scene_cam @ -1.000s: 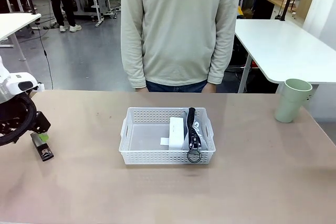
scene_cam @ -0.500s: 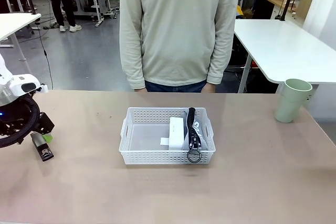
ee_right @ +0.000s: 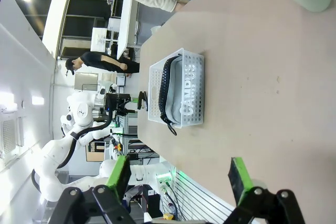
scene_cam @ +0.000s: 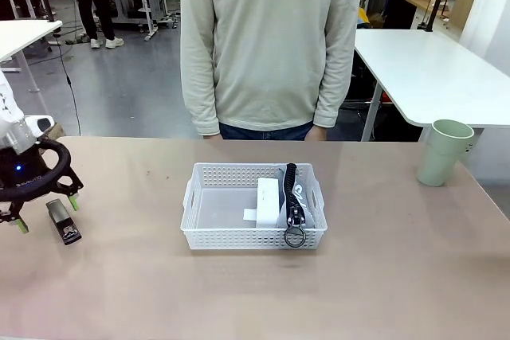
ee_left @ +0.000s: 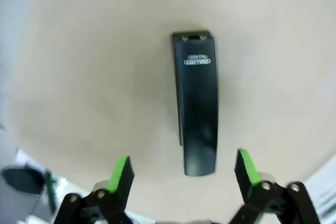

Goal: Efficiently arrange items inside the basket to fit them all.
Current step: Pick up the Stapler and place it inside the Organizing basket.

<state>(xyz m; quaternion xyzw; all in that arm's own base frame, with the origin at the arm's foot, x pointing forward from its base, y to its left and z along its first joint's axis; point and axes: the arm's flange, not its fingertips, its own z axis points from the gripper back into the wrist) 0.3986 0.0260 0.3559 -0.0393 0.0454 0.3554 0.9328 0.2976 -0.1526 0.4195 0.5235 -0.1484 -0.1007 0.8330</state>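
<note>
Left gripper (scene_cam: 48,214) over the table's (scene_cam: 159,292) left side, fingers spread wide, nothing pinched. Small black stapler (ee_left: 197,103) lies flat on the beige tabletop between the green pads (ee_left: 121,169), which stand clear of it on both sides. Right gripper (ee_right: 179,171) also spread, holding nothing. Mid-table: shallow white lattice plastic basket (scene_cam: 239,238). Grey "CAMPUS" zip pouch (scene_cam: 293,197) stands on edge along its right side, ring hanging over the near wall, with the white rounded box (scene_cam: 268,201) just left of it. Pale green cup (scene_cam: 442,153) upright far right, well apart from the basket. Person (scene_cam: 271,45) at far edge, arms down.
</note>
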